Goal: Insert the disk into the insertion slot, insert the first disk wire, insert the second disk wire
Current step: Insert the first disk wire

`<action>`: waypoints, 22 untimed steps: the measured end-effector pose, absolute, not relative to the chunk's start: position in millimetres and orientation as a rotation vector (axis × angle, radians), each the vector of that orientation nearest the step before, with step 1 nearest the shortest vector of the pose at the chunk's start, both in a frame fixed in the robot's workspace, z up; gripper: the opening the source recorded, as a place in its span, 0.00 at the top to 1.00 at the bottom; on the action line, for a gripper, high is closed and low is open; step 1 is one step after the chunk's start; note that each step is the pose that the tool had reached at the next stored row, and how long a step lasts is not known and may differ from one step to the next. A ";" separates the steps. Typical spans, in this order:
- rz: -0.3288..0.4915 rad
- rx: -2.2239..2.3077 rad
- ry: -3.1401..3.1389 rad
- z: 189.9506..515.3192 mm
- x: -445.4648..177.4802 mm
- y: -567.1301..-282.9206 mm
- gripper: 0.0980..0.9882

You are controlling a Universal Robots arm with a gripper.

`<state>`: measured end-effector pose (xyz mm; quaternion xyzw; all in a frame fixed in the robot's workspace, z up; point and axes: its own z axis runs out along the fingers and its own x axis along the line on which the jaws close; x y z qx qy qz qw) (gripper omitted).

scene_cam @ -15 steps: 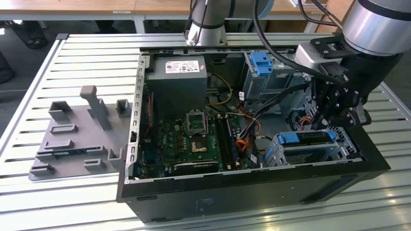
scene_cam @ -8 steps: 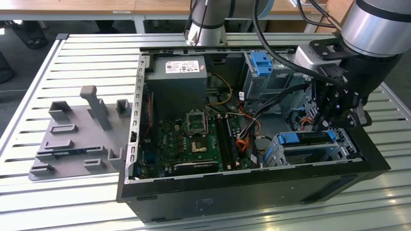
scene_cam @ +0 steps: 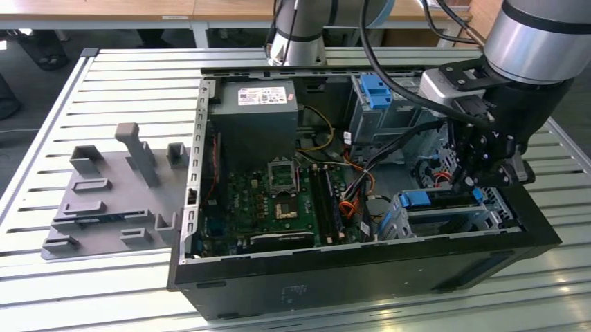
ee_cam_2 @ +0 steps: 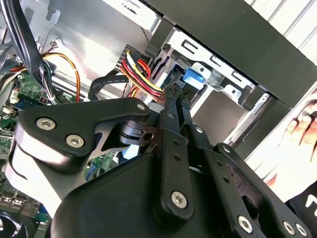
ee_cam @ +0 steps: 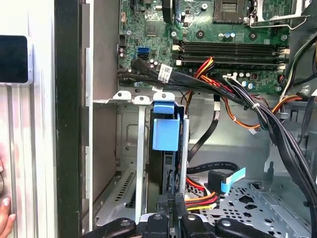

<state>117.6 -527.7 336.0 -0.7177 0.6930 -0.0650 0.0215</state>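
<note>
blue-framed disk edge-on in silver insertion slot

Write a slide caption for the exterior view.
Black robot gripper reaches into the open black computer case, next to the blue-framed hard disk sitting in its low silver-grey sheet-metal cage.

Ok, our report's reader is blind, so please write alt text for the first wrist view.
Inside an open PC case, the gripper hangs at the near end of the blue-framed disk, which sits within the slot, red and yellow wires beside it. A motherboard lies beyond; a hand shows outside the case.
</note>
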 end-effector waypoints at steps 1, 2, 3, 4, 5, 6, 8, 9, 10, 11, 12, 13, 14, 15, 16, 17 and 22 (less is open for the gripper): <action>-0.201 -2.224 2.148 335.8 117.6 -527.7 0.93; -0.202 -2.225 2.148 335.6 117.6 -527.7 0.93; -0.202 -2.224 2.149 335.5 117.5 -527.7 0.93; -0.202 -2.222 2.151 335.2 117.5 -527.7 0.93; -0.202 -2.219 2.153 335.0 117.5 -527.7 0.93; -0.202 -2.218 2.155 334.7 117.4 -527.7 0.93; -0.202 -2.217 2.156 334.3 117.2 -527.7 0.93; -0.202 -2.216 2.158 334.1 117.2 -527.7 0.93; -0.202 -2.213 2.160 333.9 117.1 -527.6 0.93; -0.202 -2.210 2.164 333.7 117.1 -527.6 0.93; -0.202 -2.207 2.167 333.5 117.1 -527.6 0.93; -0.202 -2.205 2.170 333.4 117.1 -527.6 0.93; -0.202 -2.203 2.171 333.2 117.1 -527.6 0.93; -0.202 -2.203 2.171 333.1 117.1 -527.6 0.93; -0.202 -2.203 2.172 332.9 117.0 -527.6 0.93; -0.202 -2.203 2.172 332.9 116.9 -527.6 0.93; -0.202 -2.202 2.172 332.4 116.0 -527.6 0.93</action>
